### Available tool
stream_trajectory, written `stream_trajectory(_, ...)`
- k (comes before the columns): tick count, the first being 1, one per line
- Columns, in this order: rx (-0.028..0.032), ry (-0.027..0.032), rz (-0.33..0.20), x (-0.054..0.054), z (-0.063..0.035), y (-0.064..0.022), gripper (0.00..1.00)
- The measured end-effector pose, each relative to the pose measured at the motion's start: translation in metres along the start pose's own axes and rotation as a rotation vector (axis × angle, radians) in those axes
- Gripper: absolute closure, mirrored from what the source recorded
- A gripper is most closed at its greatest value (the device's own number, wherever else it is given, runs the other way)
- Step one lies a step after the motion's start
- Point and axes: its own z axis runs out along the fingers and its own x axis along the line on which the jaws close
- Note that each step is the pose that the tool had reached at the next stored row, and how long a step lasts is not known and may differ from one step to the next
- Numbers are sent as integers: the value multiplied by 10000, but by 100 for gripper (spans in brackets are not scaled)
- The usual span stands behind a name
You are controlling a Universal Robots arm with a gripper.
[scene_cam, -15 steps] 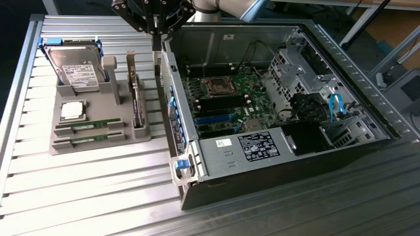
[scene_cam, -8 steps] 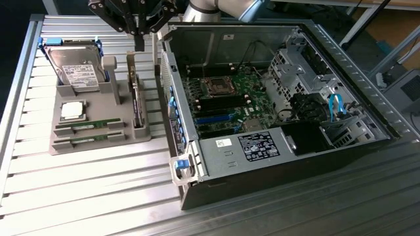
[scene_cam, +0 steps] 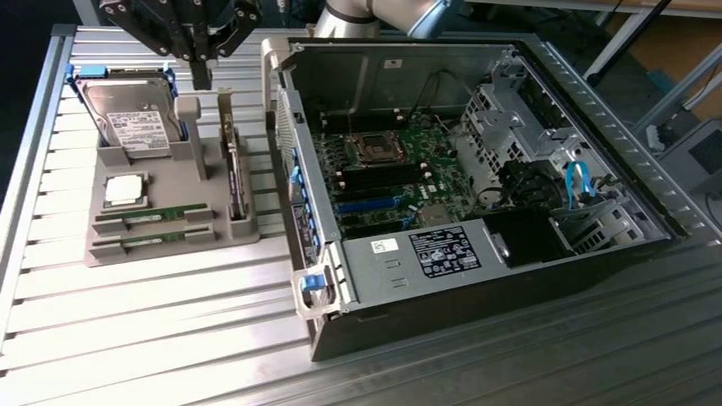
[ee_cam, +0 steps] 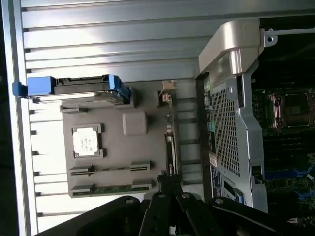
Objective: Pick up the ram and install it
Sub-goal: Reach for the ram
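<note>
Two ram sticks, thin and green, lie side by side in slots at the near end of a grey parts tray (scene_cam: 169,182): one ram (scene_cam: 152,214) and a second ram (scene_cam: 144,243). In the wrist view they are the ram (ee_cam: 110,169) and the second ram (ee_cam: 110,188). My gripper (scene_cam: 201,78) hangs shut and holds nothing, high over the tray's far end, between the hard drive and the upright expansion card. In the wrist view, the gripper (ee_cam: 170,183) has its tip close to the card's end. The open computer case (scene_cam: 474,279) lies beside the tray, its motherboard (scene_cam: 390,169) exposed.
The tray also holds a hard drive (scene_cam: 130,114) with blue rails, a square silver processor chip (scene_cam: 124,190) and a dark expansion card (scene_cam: 235,169) standing on edge. A slatted metal table (scene_cam: 135,321) carries everything. The case wall (scene_cam: 296,169) rises between tray and motherboard.
</note>
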Motion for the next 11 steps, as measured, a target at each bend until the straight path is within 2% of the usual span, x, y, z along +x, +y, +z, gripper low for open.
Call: stream_trajectory(11, 1, 0, -1, 345, -10, -26, 90)
